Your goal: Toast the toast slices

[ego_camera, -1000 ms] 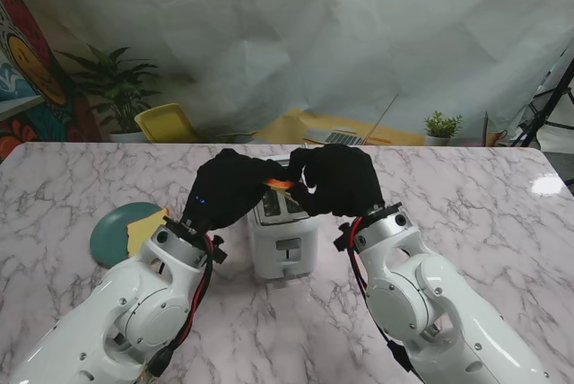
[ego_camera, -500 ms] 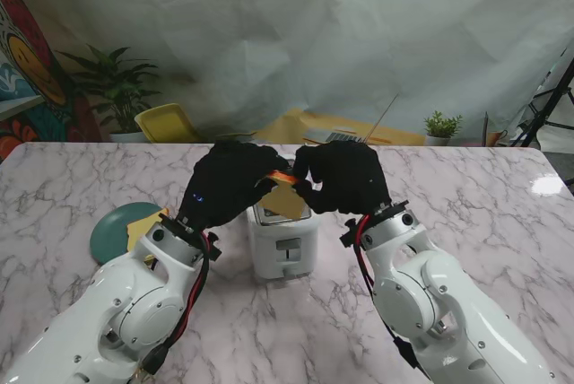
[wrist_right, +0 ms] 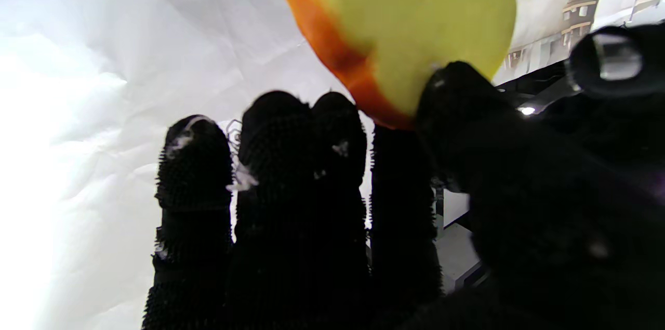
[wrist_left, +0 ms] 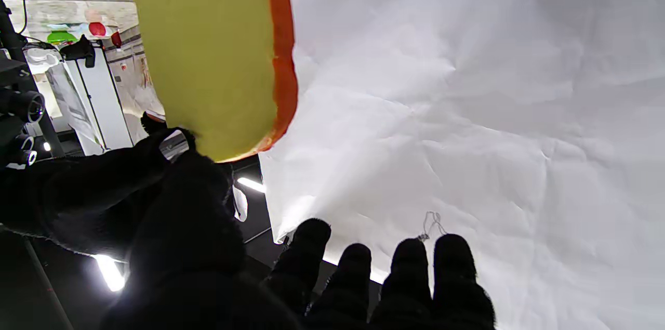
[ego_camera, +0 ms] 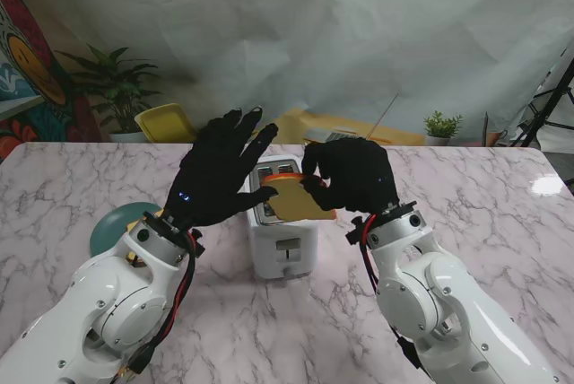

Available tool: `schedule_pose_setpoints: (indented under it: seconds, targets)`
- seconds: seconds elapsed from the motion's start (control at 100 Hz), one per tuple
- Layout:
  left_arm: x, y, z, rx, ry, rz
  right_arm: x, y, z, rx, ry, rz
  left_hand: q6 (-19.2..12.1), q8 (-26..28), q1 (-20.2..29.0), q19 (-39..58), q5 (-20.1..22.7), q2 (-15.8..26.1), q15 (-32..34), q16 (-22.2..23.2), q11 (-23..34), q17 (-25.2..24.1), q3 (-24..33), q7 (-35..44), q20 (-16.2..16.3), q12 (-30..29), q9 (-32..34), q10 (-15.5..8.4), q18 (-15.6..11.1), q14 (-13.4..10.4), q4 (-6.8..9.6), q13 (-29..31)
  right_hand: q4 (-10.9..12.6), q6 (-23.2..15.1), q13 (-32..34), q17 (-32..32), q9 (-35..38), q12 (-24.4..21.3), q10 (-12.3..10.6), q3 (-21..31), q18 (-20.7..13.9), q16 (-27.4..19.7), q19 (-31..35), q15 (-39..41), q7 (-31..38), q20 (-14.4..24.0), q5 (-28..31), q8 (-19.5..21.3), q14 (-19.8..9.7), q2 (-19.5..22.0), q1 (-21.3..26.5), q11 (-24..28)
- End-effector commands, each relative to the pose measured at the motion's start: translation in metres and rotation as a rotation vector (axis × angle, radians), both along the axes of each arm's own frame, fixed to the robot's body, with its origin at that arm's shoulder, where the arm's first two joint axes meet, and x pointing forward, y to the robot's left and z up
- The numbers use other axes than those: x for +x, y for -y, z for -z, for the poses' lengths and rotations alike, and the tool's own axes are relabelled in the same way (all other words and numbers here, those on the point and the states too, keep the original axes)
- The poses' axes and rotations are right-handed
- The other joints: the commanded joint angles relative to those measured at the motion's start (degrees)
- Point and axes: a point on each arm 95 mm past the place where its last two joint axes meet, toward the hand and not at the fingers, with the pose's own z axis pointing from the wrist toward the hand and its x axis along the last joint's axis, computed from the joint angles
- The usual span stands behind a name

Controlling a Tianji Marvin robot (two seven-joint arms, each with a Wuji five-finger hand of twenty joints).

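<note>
The right hand [ego_camera: 352,176] pinches the slice [ego_camera: 296,197] upright over the toaster [ego_camera: 283,240], ready to tip it into a slot; the left hand [ego_camera: 215,178] is spread, thumb steadying its edge.

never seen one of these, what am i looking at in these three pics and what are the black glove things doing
It is a two-armed robot; each white arm ends in a gloved five-finger robot hand. The wide picture looks down from the robot's stand. The other two come from cameras on the wrists, looking along the fingers. On the marble table stand a white toaster and a teal plate. The right robot hand pinches a toast slice over the toaster. The left robot hand is open, fingers spread, beside the slice.
</note>
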Motion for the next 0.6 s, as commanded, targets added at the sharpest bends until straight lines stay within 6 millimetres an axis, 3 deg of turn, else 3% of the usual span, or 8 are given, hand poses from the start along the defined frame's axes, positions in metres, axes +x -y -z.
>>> schedule_pose_setpoints:
  seconds: [0.0, 0.59]
  targets:
    - [-0.001, -0.002, -0.001, 0.009, -0.009, -0.006, -0.002, 0.001, -0.003, 0.009, 0.007, 0.014, 1.6, -0.3, -2.2, -3.4, -2.3, 2.9, -2.6, -1.1, -1.9, -1.2, -0.9, -1.6, -1.7, 0.0, -3.0, 1.1, 0.3, 0.8, 1.18, -2.0, 0.0, -1.9, 1.1, 0.7, 0.5, 0.3, 3.9, 2.8, 1.2, 1.0, 0.5, 2.4, 2.0, 0.5, 3.5, 2.1, -1.9, 1.1, 3.2, 1.7]
    - [0.008, -0.022, 0.005, 0.012, -0.127, -0.014, -0.004, 0.015, -0.012, -0.027, 0.018, 0.13, 2.1, -0.4, -6.4, -9.7, -3.6, 6.6, -5.0, -2.7, -3.6, -0.6, -1.3, -2.7, -3.4, -0.1, -2.7, 0.8, -0.3, 0.2, 1.07, -2.5, -0.3, -1.4, 1.3, 3.3, 1.8, -0.7, 3.3, 3.8, 0.0, 1.3, 0.7, 4.2, 2.4, 0.0, 4.3, 0.8, -3.3, -0.3, 1.3, 2.1]
